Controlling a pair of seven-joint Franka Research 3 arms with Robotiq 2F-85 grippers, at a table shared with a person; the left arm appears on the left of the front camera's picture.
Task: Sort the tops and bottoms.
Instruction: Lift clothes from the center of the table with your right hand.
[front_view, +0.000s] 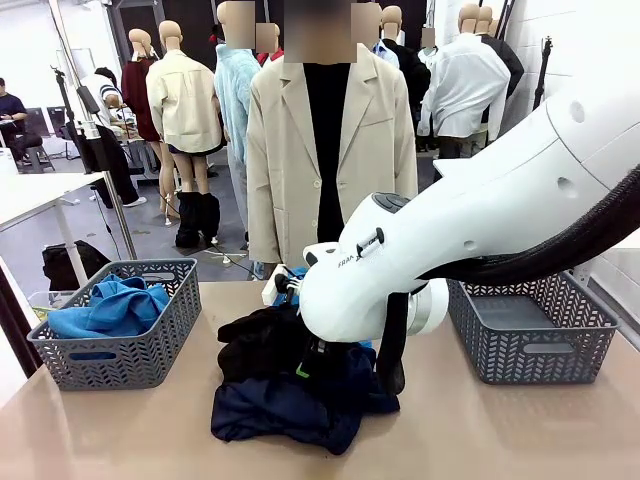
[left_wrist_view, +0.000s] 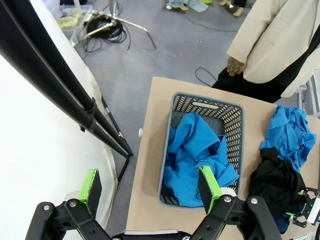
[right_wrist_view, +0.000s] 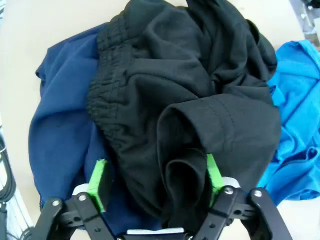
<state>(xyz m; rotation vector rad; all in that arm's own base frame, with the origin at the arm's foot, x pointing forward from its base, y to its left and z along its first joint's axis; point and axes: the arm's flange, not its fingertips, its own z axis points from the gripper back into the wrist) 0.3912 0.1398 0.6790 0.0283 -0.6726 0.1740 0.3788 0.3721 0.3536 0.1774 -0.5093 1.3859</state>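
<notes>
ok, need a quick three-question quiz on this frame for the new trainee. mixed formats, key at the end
1. True or false: the grey plastic lattice basket on the robot's left holds a bright blue cloth garment.
2. The pile on the tan table has a black cloth garment, a dark navy cloth garment and a second bright blue cloth garment. Which lies between the fingers of the right gripper? A black, B navy, C blue.
3. Fill in: the jaws of the left gripper stand ____.
Key: 1 true; 2 A; 3 open.
</notes>
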